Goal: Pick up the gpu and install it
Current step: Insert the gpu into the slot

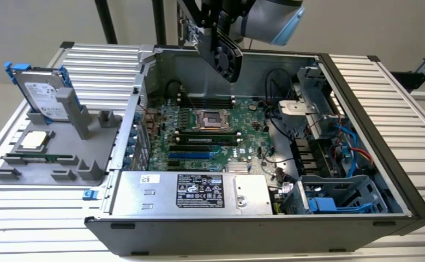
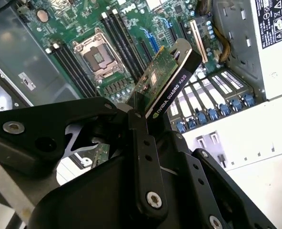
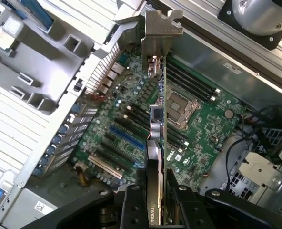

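The gpu (image 1: 228,59) hangs in the air above the back of the open computer case (image 1: 387,164), over the motherboard (image 1: 252,143). My gripper (image 1: 214,34) is shut on it from above. In the second wrist view the gpu (image 2: 166,78) sticks out from between the black fingers (image 2: 142,143), showing its green board and black cooler edge. In the first wrist view I see the gpu (image 3: 157,138) edge on, with its silver bracket (image 3: 161,36) at the far end and my gripper (image 3: 157,193) clamped on the near end. Blue and black expansion slots (image 1: 190,155) lie below, apart from the card.
A grey holder (image 1: 52,164) on the exterior view's left carries a silver hard drive with blue frame (image 1: 41,95), a processor (image 1: 34,141) and a memory stick (image 1: 41,159). The power supply (image 1: 190,191) fills the case's front. Cables and a drive cage (image 1: 336,196) crowd the exterior view's right.
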Controlling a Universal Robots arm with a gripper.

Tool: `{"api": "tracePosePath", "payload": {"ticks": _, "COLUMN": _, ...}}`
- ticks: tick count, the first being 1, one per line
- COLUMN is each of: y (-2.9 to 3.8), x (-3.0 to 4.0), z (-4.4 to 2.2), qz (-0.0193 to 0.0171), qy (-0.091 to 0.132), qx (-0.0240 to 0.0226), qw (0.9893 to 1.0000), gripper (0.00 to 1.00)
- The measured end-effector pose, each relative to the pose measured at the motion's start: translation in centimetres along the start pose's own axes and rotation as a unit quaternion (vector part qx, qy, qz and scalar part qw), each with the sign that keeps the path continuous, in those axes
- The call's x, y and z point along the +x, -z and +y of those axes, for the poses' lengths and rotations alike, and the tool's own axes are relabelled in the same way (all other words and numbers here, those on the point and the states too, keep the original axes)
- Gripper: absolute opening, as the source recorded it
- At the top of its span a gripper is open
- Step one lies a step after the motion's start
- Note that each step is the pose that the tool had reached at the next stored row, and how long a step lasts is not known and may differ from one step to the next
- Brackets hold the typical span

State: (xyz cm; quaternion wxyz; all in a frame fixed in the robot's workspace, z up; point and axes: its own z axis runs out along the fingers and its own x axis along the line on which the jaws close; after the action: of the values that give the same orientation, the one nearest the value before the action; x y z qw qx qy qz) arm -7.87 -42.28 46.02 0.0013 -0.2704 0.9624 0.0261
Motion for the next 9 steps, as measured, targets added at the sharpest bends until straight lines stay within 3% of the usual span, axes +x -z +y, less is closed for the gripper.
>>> {"api": "tracePosePath", "payload": {"ticks": 9, "y": 0.0, "x": 0.0, "z": 0.0, "qz": 0.0018, "qy": 0.037, "qx": -0.0007, "qw": 0.9993, "gripper": 0.0}}
